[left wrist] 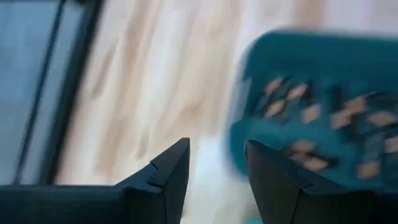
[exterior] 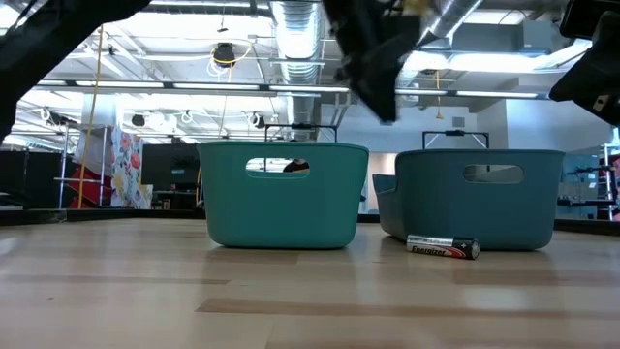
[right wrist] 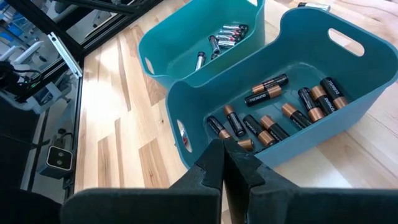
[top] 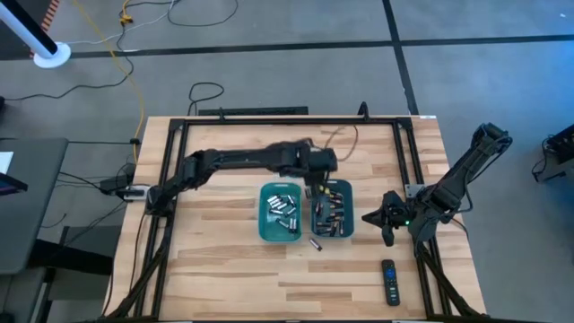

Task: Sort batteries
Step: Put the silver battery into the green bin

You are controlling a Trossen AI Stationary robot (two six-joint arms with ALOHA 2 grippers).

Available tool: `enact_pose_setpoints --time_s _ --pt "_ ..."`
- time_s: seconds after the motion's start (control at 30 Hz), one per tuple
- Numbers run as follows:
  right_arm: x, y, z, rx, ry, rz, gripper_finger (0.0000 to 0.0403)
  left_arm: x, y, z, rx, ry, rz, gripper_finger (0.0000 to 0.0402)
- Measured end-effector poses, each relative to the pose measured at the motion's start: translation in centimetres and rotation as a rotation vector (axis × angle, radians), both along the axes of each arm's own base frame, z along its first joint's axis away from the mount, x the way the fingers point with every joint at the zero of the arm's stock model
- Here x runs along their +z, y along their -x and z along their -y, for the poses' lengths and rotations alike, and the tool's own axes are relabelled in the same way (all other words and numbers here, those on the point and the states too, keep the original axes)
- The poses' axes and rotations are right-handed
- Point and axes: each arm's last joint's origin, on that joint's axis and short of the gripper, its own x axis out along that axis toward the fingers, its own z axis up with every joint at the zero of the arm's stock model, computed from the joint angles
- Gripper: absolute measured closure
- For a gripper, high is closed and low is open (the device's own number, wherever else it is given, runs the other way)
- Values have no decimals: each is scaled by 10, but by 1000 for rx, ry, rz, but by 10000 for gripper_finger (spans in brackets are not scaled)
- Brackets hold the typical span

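Note:
Two teal bins stand side by side mid-table. The left bin (top: 280, 213) holds several silvery batteries (right wrist: 225, 34). The right bin (top: 333, 212) holds several dark batteries with copper ends (right wrist: 273, 118). One dark battery (top: 316, 243) lies on its side on the table just in front of the bins (exterior: 443, 248). My left gripper (top: 314, 187) hovers open over the far rim of the right bin, with nothing between its fingers (left wrist: 214, 180). My right gripper (top: 366, 216) waits shut to the right of the right bin (right wrist: 227, 163).
A black remote control (top: 389, 281) lies near the table's front right. A black frame (top: 170, 179) runs around the table's far and side edges. Bare wood lies in front of the bins and at the front left.

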Motion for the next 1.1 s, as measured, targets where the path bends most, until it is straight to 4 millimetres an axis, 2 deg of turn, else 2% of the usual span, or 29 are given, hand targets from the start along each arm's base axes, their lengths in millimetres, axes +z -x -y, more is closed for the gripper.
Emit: enact_pose_setpoints --time_s 0.27,0.4,0.57,0.7,0.87,1.1 --pt "0 0 0 0 0 0 375 -9 28 -71 150 48 -209 251" --pt "0 0 0 0 0 0 375 -10 38 -102 168 138 -216 251" --pt "-1 0 0 0 8 -7 375 -19 46 -129 184 202 -217 251" --pt "-2 2 2 0 26 -25 375 -38 50 -139 195 247 -256 251" --pt "-6 4 4 -19 39 -63 375 -67 49 -136 152 348 -264 251" --pt "-10 7 8 -56 30 -101 375 -73 45 -135 108 372 -230 251"
